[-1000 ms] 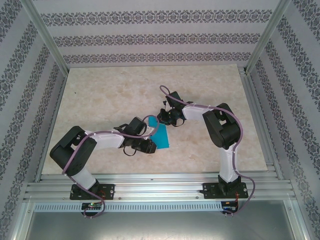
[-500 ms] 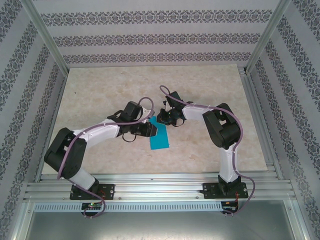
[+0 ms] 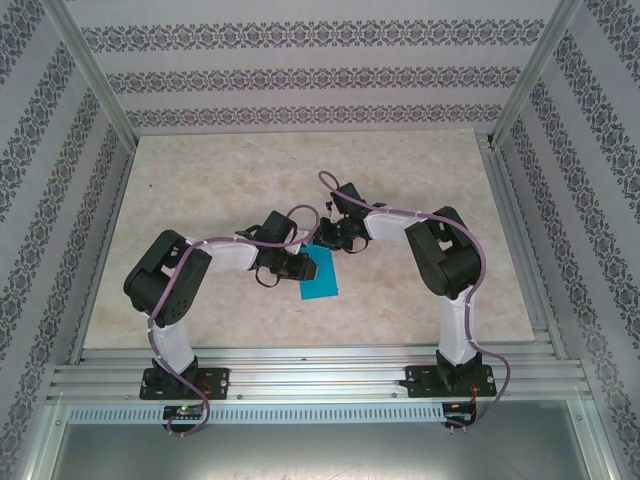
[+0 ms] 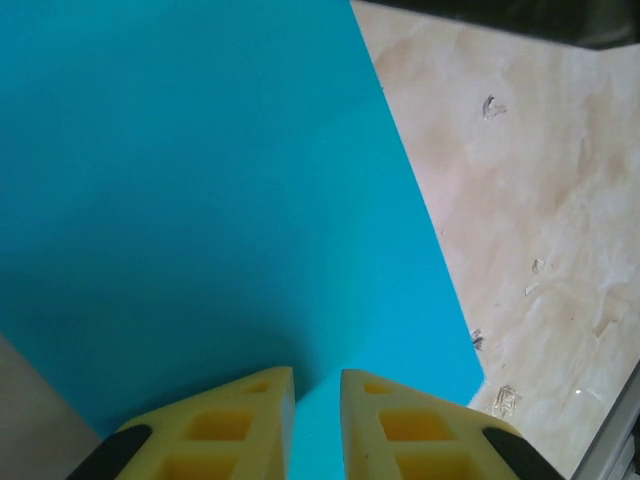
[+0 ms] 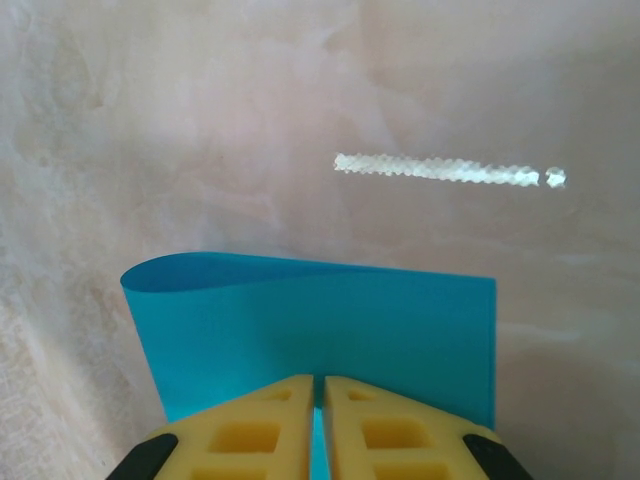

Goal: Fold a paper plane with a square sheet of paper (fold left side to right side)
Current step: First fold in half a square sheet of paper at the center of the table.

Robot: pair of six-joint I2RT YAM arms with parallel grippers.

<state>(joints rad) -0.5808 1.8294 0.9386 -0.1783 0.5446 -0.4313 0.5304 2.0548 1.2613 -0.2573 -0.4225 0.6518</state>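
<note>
The square sheet of paper (image 3: pixel 322 281) is bright cyan-blue and lies doubled over on the marble table, near the middle. My left gripper (image 3: pixel 305 265) is at its left edge. In the left wrist view the yellow fingertips (image 4: pixel 262 392) stand a little apart on top of the blue paper (image 4: pixel 200 200), with nothing between them (image 4: pixel 318 372). My right gripper (image 3: pixel 328 240) is at the sheet's far end. In the right wrist view it (image 5: pixel 319 378) is still slightly open at the paper's near edge. The paper (image 5: pixel 320 310) stretches away from it, its upper layer curled up at the left.
Marble tabletop (image 3: pixel 220 180) lies all around the sheet, with patterned walls on three sides. An aluminium rail (image 3: pixel 320 375) runs along the near edge by the arm bases. A bright reflection streak (image 5: pixel 440 171) shows on the table beyond the paper.
My left gripper has moved from the sheet's near left corner further up its left edge, and the left elbow has swung right. The paper, tilted up before, now lies flatter. The right arm kept still.
</note>
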